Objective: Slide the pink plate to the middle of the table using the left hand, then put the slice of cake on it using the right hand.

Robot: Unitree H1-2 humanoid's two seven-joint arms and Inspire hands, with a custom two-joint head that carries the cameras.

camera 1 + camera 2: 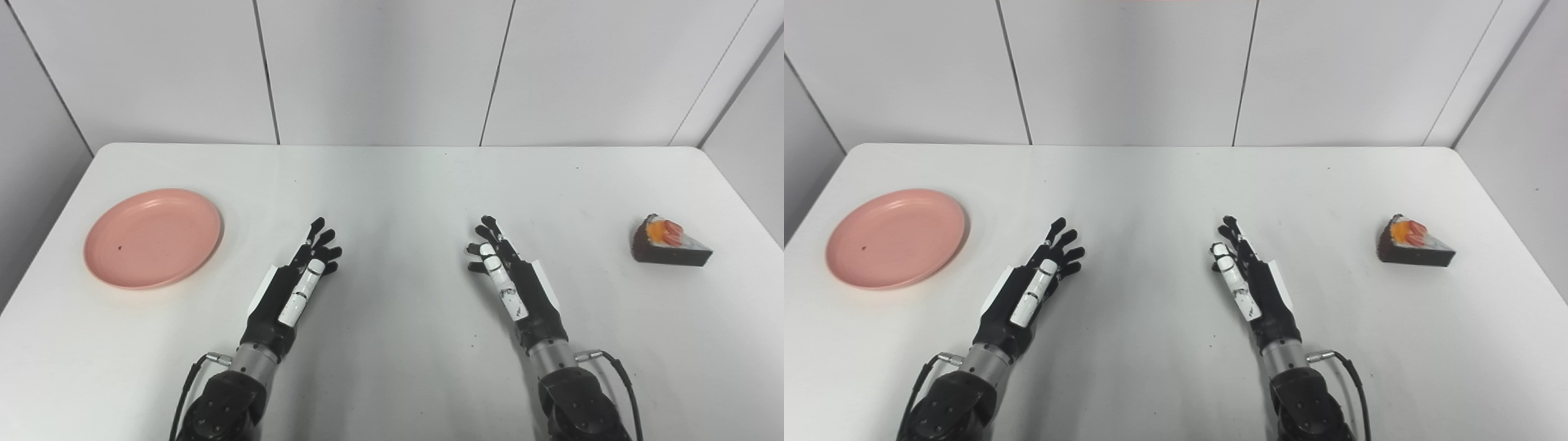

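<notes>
Nearest to you, the left hand (300,278) and the right hand (511,275) hover low over the middle of the table (398,184), fingers spread apart and holding nothing. The pink plate (153,237) lies far at the left side and the slice of cake (669,242) far at the right, both untouched. If you press only on the plate's rim, it can tip instead of sliding, and a push too strong may carry it past the middle.
</notes>
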